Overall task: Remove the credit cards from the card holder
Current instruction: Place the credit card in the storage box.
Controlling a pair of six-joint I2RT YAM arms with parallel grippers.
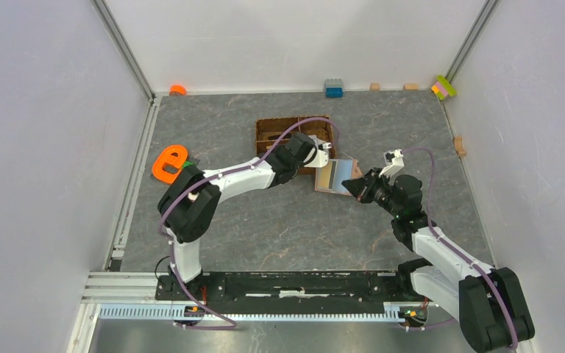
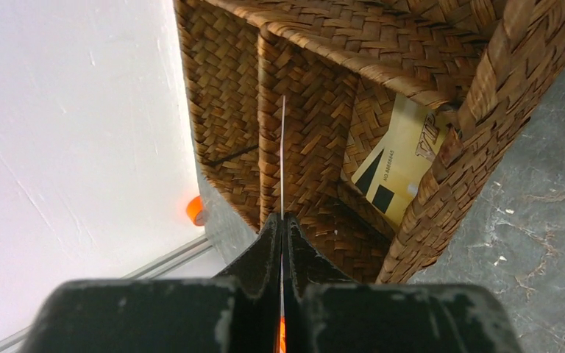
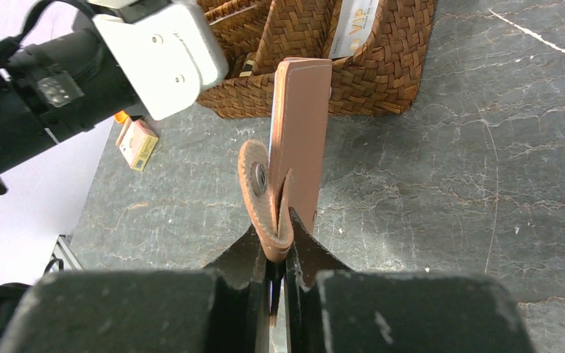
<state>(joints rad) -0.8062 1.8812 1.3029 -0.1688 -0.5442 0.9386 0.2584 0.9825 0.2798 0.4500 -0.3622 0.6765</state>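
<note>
The card holder stands on edge above the table, just in front of the woven basket near the far edge. The right gripper is clamped on the holder's lower edge and snap tab. The left gripper is clenched on a credit card seen edge-on. A gold card lies inside the basket.

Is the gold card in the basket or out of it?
In. The gold card leans inside the basket, in one woven compartment.
</note>
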